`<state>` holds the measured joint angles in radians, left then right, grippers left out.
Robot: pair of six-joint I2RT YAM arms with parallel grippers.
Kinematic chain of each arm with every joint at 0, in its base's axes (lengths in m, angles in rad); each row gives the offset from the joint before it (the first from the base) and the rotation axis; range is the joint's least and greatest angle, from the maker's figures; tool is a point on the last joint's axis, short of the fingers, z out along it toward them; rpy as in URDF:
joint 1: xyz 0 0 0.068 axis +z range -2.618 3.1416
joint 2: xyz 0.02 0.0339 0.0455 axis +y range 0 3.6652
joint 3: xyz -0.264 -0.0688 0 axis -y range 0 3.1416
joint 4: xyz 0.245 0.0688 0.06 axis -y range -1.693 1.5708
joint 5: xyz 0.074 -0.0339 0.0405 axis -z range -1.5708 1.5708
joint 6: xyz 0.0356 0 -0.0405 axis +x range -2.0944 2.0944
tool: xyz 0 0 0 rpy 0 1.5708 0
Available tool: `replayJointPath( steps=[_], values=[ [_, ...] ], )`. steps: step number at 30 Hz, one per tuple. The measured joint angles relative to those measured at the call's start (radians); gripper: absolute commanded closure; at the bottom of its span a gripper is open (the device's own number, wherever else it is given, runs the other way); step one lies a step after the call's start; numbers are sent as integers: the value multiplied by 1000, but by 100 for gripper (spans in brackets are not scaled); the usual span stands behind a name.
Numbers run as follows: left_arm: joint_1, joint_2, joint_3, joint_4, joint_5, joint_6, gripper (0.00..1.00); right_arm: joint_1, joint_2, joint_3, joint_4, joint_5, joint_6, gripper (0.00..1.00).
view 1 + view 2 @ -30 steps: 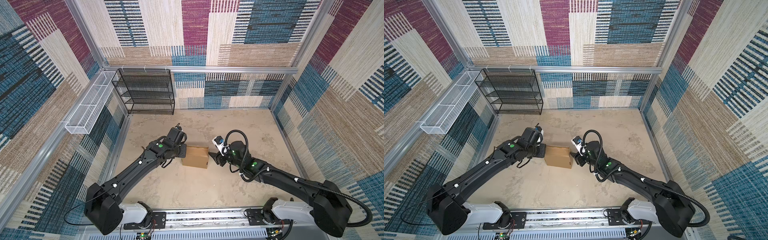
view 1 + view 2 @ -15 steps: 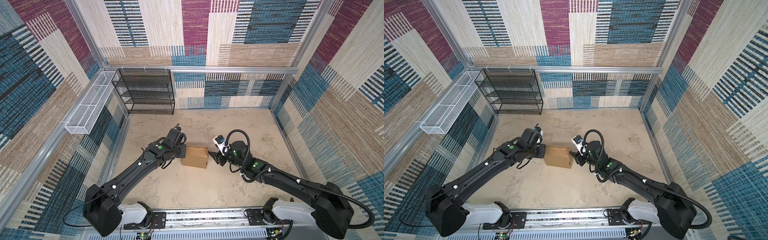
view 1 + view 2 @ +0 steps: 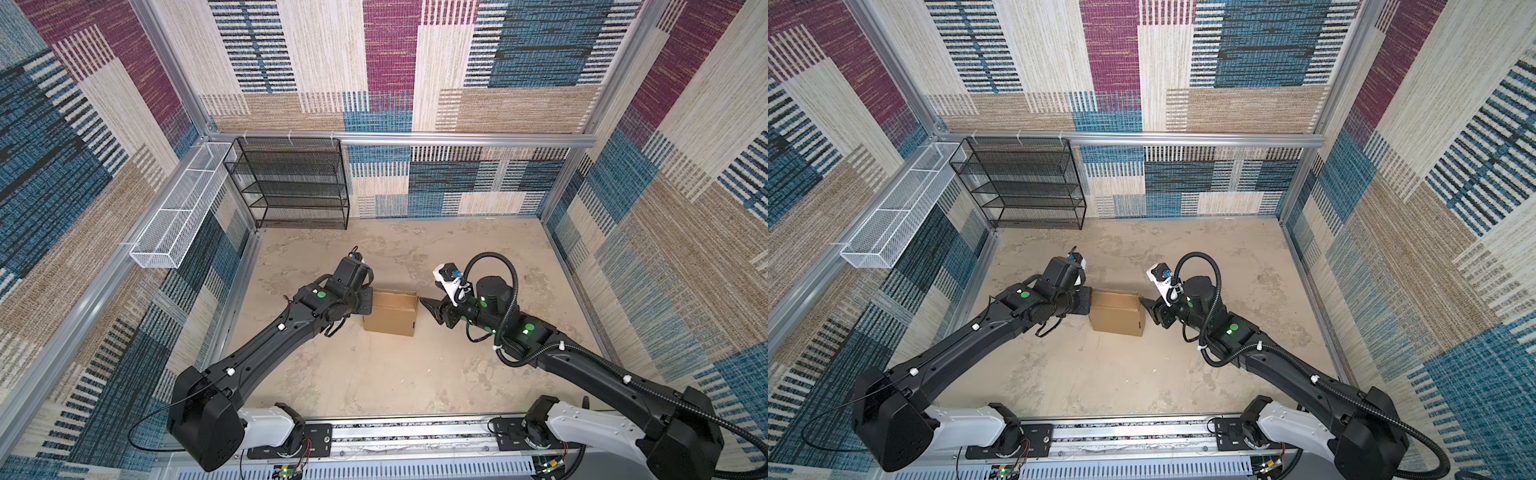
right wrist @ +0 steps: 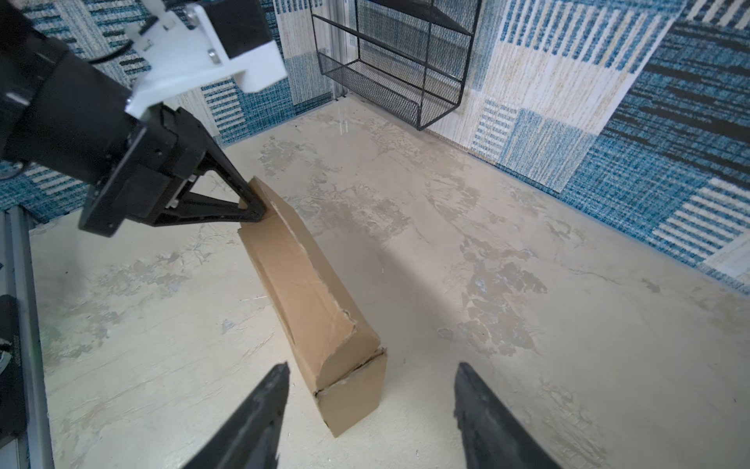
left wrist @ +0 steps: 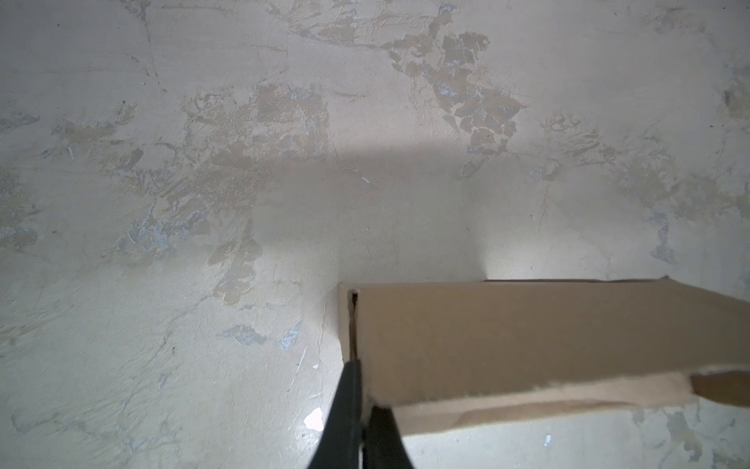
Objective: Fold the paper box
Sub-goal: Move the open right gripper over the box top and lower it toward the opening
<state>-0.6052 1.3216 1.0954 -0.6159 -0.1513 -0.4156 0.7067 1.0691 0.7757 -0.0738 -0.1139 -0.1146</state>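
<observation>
You have the paper box resting on the tabletop, about midway between the 2 arms and well clear of the black wire shelf and the white mesh basket against the walls. Your left claw is pinched narrow on the thin cardboard wall at the box's left end. In the left wrist view its fingers meet on that wall's edge at a corner, and in the right wrist view the same claw bites the far upper corner. Your right claw stands wide and holds nothing, with its tips just beside the box's right end. In the right wrist view its 2 fingers straddle that near end without touching it. There the box's top panel bows upward instead of lying flat, a ragged edge runs along it, and a seam shows across the end face. In both top views the box looks like a shallow brown rectangle.
</observation>
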Motion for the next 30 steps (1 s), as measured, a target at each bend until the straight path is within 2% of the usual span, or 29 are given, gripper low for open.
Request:
replayJointPath(
  steps=[5,13,21,30],
  values=[
    [0,0,-11,23,-3,0,100,19,18,70,-70,-33,-89,20],
    [0,-3,-29,56,-7,-3,100,116,111,133,-153,-24,-258,19],
    [0,-15,-39,61,-5,-3,100,191,176,143,-139,150,-371,19],
    [0,-28,-60,79,-3,-7,100,208,229,160,-50,292,-463,22]
  ],
)
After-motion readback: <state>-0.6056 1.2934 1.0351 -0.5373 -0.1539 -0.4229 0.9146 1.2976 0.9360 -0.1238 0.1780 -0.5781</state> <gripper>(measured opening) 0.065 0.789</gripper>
